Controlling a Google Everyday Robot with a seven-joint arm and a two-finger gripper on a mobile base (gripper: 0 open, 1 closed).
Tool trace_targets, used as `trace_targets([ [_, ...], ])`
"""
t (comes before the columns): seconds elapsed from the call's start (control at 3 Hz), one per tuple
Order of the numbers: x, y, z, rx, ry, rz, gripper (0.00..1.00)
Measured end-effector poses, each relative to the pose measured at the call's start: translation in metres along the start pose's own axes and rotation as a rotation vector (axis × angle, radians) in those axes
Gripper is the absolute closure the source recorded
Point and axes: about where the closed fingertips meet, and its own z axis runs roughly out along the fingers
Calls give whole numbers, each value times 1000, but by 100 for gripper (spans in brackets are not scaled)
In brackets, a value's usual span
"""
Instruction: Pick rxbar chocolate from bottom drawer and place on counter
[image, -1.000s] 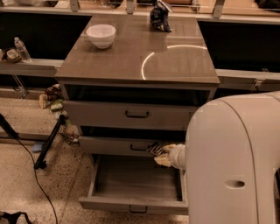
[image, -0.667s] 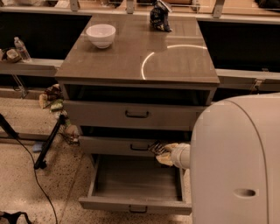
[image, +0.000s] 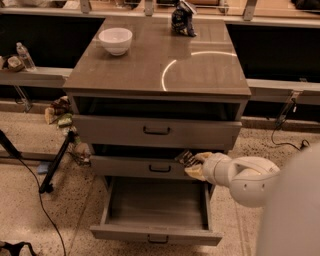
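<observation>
Yellowish hand (image: 193, 164) sits by the middle drawer (image: 145, 167), above the open bottom drawer (image: 155, 206); it is shut on a dark packet.

The arm (image: 247, 181) is built of smooth white rounded shells, a small ball-like section joined to a fatter capsule-shaped one. A broad pale-grey casing (image: 295, 215) (the largest part in view) fills the lower right of the frame. The gripper (image: 189, 162), tan-yellow holding a dark packet, sits just right of centre, at the arm's left end.
</observation>
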Motion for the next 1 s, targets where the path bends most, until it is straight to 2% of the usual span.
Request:
trace_targets([
  [0.33,-67,-18,-45,40,-35,-90,100],
  [0.67,-103,-15,-61,31,-42,-167,100],
  [1.0,-104,-16,-62,32,-49,-161,100],
])
